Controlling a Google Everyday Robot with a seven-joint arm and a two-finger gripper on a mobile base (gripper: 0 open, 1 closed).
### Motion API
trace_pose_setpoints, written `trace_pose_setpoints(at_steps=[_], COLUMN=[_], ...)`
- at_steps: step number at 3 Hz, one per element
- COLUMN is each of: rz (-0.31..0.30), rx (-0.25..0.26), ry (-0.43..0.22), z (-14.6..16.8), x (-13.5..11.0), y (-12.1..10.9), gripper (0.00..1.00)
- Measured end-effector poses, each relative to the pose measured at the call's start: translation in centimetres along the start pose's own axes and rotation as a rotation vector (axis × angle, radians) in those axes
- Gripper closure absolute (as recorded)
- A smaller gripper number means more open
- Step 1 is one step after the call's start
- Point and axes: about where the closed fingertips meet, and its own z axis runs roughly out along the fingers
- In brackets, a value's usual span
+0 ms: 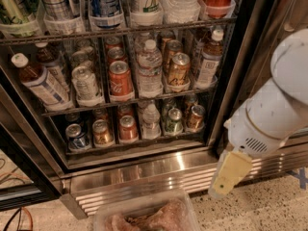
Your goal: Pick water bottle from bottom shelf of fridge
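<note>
The water bottle [150,121] is small, clear and white-capped. It stands upright in the middle of the bottom shelf [86,149], between a red can [128,128] and a green can [173,121]. The fridge [226,85] is open in front of me, with a ribbed steel base grille [159,177]. My gripper [230,175] shows as a pale yellow tip under the white arm [269,114]. It hangs low at the right, outside the fridge, in front of the grille. It is well to the right of and below the bottle, and nothing is seen in it.
A larger clear bottle [149,71] and tea bottles [36,78] stand among cans on the rack above. A clear plastic tub [144,214] with brownish contents sits at the bottom centre. Cables [17,219] lie on the floor at left. The black door post [240,71] rises beside the arm.
</note>
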Motion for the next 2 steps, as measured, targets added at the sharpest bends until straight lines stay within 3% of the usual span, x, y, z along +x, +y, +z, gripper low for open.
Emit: trace_pose_setpoints(at_steps=[1, 2], rz=[0.136, 0.28], rx=[-0.049, -0.041], ry=[-0.053, -0.112], z=[5.5, 10.2], x=[1.2, 2.8], y=[1.9, 1.7], gripper=[0.0, 0.0])
